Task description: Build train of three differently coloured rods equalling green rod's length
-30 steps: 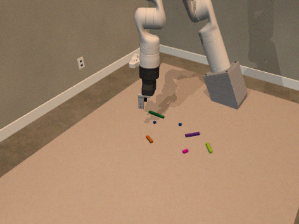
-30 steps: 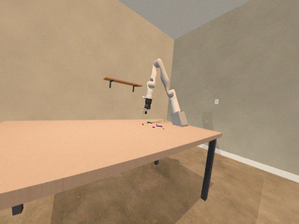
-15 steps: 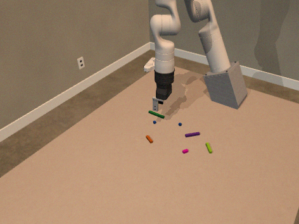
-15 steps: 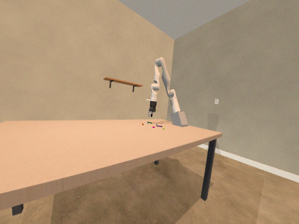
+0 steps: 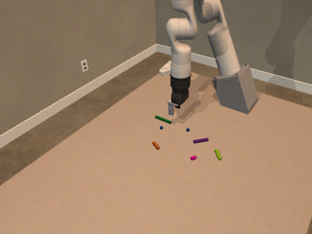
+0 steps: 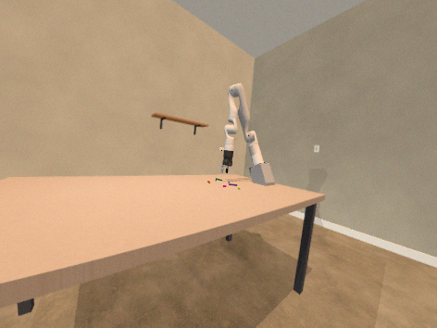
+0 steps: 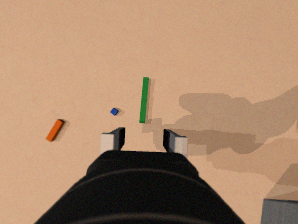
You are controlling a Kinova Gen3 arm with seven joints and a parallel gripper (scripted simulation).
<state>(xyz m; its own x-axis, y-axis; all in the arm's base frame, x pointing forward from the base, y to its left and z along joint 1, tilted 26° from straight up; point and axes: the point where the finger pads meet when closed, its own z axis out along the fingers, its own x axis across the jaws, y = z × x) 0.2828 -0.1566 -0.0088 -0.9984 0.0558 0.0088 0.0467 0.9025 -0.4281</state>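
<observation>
My gripper is open and empty, hanging above the table just behind the green rod. In the wrist view the green rod lies just ahead of my fingers. Two blue rods lie in front of the green one; one blue rod shows in the wrist view. The orange rod lies nearer the front left and also shows in the wrist view. The purple rod, magenta rod and lime rod lie to the right, all apart from each other.
The arm's grey base block stands at the back right of the table. The table's far edge and the floor run along the left. In the exterior view the rods are tiny specks near the base.
</observation>
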